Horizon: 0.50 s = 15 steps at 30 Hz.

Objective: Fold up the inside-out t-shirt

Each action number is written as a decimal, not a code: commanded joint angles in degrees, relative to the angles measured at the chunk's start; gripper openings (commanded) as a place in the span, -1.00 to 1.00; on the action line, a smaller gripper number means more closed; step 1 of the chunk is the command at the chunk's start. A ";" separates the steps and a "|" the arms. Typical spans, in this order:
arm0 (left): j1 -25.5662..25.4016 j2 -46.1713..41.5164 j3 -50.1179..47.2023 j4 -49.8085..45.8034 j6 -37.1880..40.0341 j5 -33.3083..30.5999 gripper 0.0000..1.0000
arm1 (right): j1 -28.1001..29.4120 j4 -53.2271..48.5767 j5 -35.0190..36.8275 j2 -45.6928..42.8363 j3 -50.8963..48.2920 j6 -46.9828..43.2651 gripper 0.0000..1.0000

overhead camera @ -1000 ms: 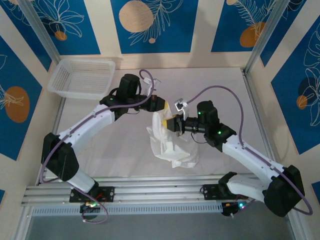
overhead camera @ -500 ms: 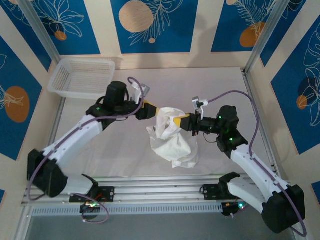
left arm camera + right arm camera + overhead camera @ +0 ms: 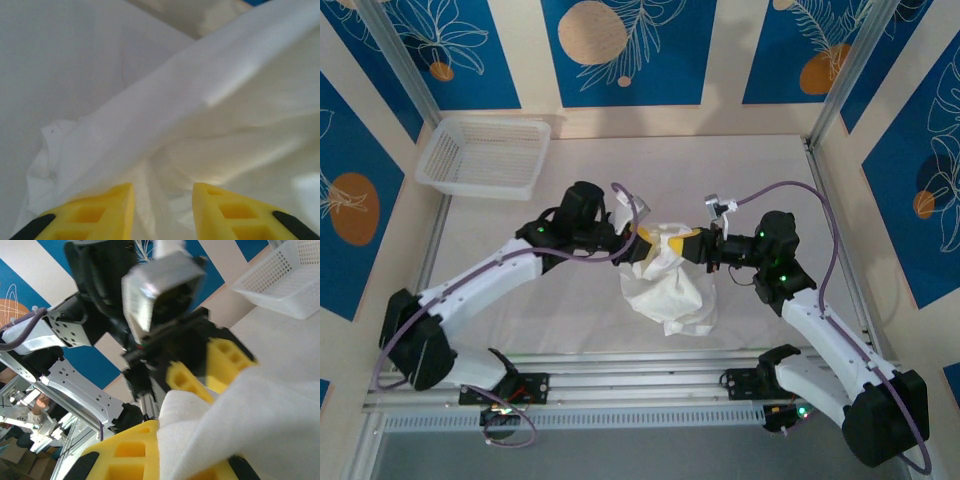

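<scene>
The inside-out t-shirt (image 3: 670, 290) is a crumpled white bundle at the table's middle, its top edge lifted off the surface. My right gripper (image 3: 684, 245) comes in from the right and is shut on that raised edge; in the right wrist view its yellow fingers (image 3: 125, 455) pinch a fold of the white cloth (image 3: 260, 425). My left gripper (image 3: 646, 238) faces it from the left, pressed against the same raised part. In the left wrist view the left gripper (image 3: 163, 202) is open, and wrinkled cloth (image 3: 200, 100) lies in and beyond the gap. The shirt's tag and sleeves are hidden.
A white mesh basket (image 3: 485, 155) stands at the back left, also seen in the right wrist view as a basket (image 3: 285, 280) at the upper right. The white table cover (image 3: 750, 170) is bare behind and beside the shirt. A metal rail (image 3: 620, 385) runs along the near edge.
The left gripper let go of the cloth, drew back left, then came in again to the raised edge with its jaws apart. The right gripper shifted right with the shirt, then held still.
</scene>
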 commanded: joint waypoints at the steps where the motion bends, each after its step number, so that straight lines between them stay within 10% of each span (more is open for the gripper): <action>1: -0.03 2.82 3.35 -0.22 -3.06 -3.98 -0.17 | 0.47 -0.58 -0.88 -0.32 1.01 -0.10 -1.00; 8: 0.16 6.63 4.90 0.13 -4.11 4.18 -0.08 | 0.73 -2.20 -0.21 -0.69 1.45 -1.02 -1.00; 15: -0.59 10.00 8.11 -6.16 -0.49 4.01 -0.62 | 0.92 -2.26 1.65 -1.01 1.28 -0.88 -1.00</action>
